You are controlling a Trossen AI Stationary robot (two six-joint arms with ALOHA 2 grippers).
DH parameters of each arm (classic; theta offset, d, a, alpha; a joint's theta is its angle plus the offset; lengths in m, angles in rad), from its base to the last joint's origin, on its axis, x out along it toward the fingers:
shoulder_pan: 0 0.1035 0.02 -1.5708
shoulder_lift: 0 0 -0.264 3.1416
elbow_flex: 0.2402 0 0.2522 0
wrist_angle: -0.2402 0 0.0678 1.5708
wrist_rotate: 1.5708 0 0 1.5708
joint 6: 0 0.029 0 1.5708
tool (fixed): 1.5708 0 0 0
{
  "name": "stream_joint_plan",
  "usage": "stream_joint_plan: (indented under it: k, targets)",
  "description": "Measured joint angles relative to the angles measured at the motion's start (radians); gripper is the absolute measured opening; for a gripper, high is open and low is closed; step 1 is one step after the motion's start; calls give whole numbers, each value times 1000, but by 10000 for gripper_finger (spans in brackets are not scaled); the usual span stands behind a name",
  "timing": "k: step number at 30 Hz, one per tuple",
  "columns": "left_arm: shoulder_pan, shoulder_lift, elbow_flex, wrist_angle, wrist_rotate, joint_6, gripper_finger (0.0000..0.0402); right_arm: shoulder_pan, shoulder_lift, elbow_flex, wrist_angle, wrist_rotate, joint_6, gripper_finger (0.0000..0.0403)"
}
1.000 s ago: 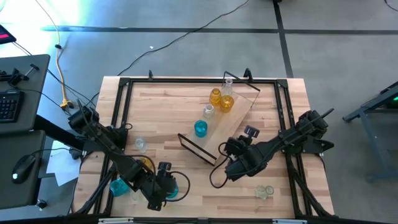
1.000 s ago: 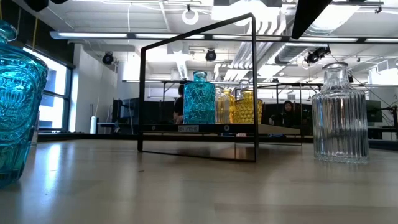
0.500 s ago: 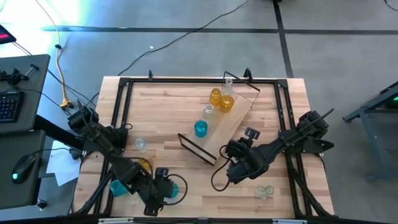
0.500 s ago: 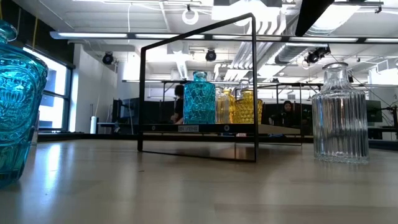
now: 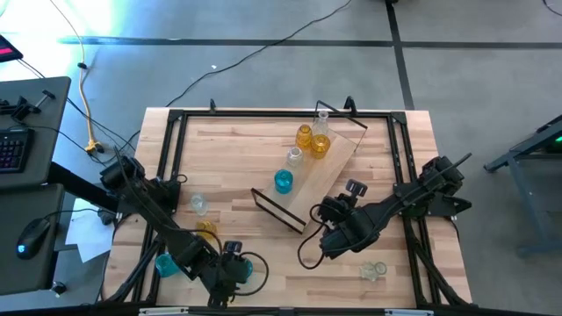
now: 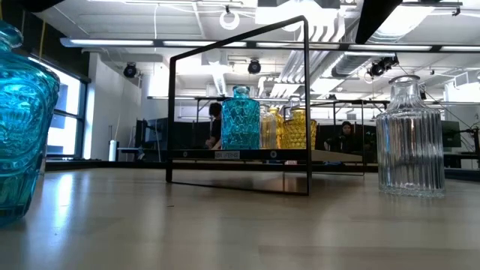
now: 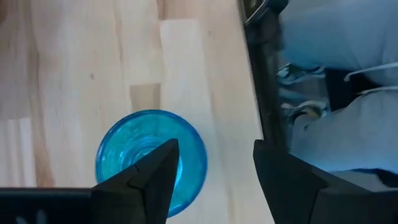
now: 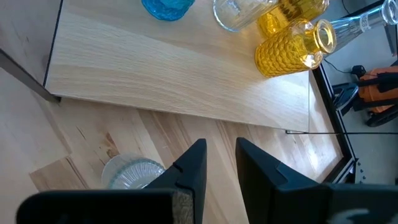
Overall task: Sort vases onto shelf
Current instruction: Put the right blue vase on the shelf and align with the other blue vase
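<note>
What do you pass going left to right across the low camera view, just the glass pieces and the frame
Big teal vase at the left edge → shelf's black wire frame → smaller teal vase on the shelf → amber vase → clear ribbed vase.

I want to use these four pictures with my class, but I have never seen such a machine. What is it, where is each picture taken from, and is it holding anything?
Two dark robot arms work at a wooden table. One camera looks down from above, one sits at table height, and one rides on each wrist. A slanted shelf already carries several small glass vases. The left gripper hangs open beside a blue vase at the near edge, holding nothing. The right gripper is empty too, with a clear vase beneath it on the table.
</note>
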Motion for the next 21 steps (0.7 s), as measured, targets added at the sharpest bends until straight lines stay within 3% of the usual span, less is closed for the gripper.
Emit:
stream_joint_plan:
  k: [21]
  targets:
    - [1,-39,-3,-25,-34,28,200,0,0,0,0,-4,1,67]
